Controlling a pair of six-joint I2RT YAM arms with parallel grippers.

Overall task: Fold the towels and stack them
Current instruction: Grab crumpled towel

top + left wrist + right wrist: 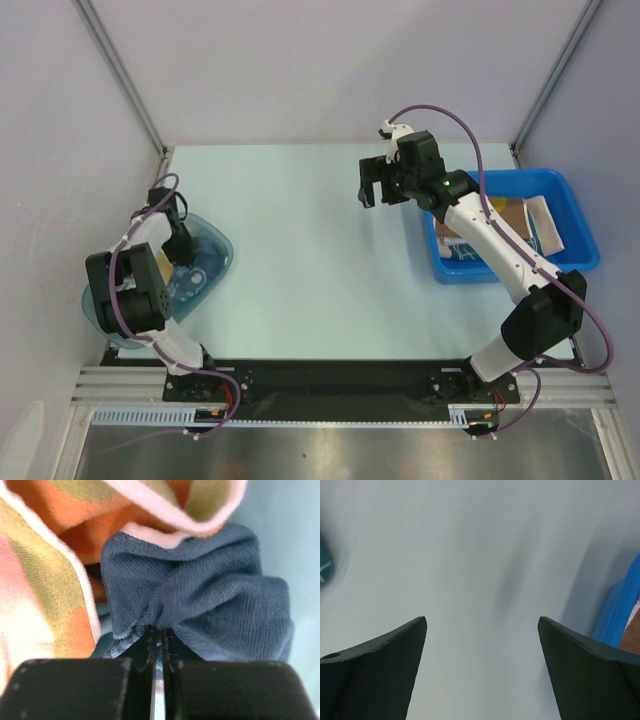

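Note:
My left gripper [159,632] is shut on a bunched fold of a dark teal-blue towel [210,595]. The cloth puckers where the jaws pinch it. An orange towel with pale patches and a pink edge [50,580] lies crumpled against it on the left and above. From above, the left gripper [186,248] reaches down into the translucent teal tub [218,252]. My right gripper [378,185] hangs open over bare table, and nothing shows between its fingers [395,650]. Folded brown [508,215] and white [548,225] towels lie in the blue bin [572,190].
The blue bin stands at the right side of the table, just right of the right gripper, and its wall [620,610] shows at the right edge of the right wrist view. The tub sits at the left edge. Grey walls enclose the table.

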